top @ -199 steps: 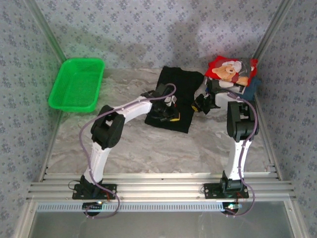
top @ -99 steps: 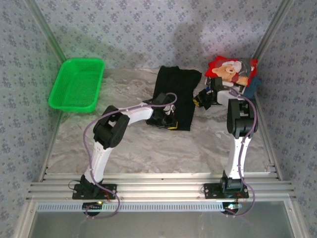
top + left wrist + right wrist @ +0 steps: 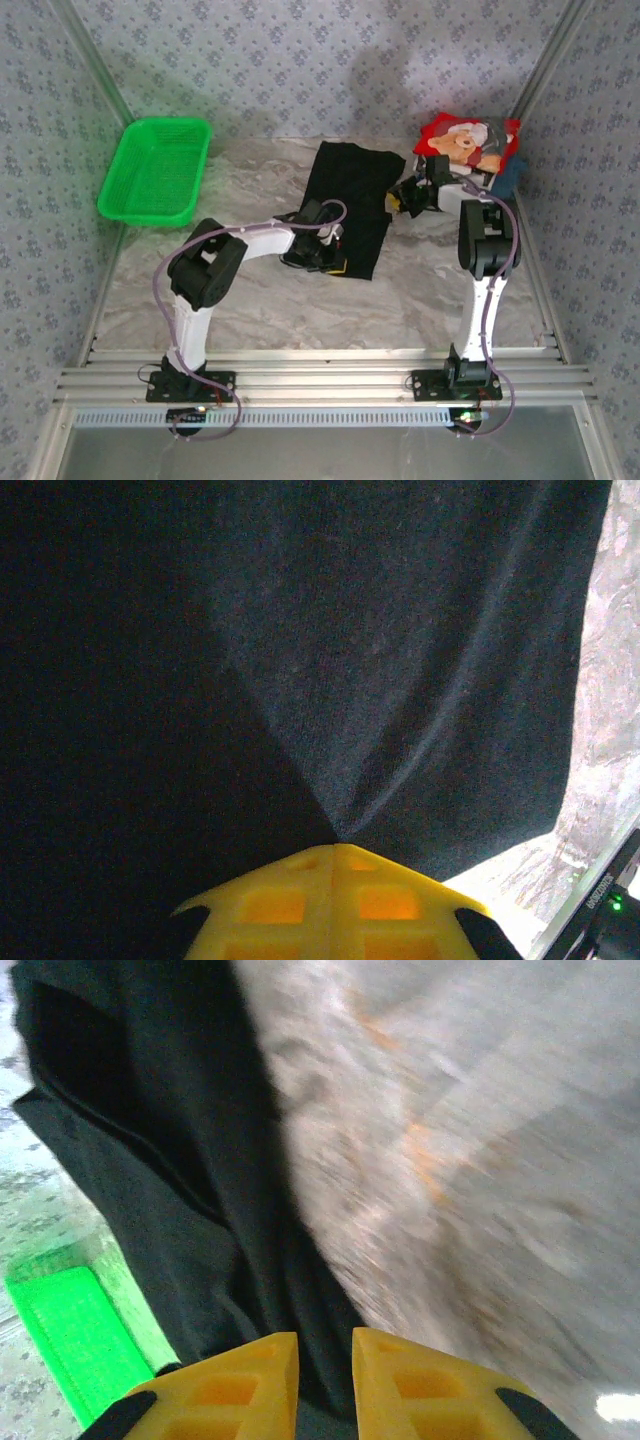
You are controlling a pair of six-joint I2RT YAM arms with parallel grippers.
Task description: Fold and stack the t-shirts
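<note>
The plain black t-shirt lies spread on the marble table, mid-back. My left gripper is at the shirt's near edge, shut on the black cloth. In the left wrist view, folds of the shirt run into its closed yellow jaws. My right gripper is at the shirt's right edge. Its yellow jaws stand slightly apart, open, over black cloth. A folded stack sits at the back right, with the red teddy-bear shirt on top and a dark blue one under it.
A green mesh basket stands at the back left and also shows as a green basket in the right wrist view. Patterned walls and metal posts close in the table. Bare marble lies right of the black shirt.
My left gripper has drawn the shirt's near edge toward me and left, and the shirt lies wider. My right gripper has moved back along the shirt's right edge and its jaws have parted.
</note>
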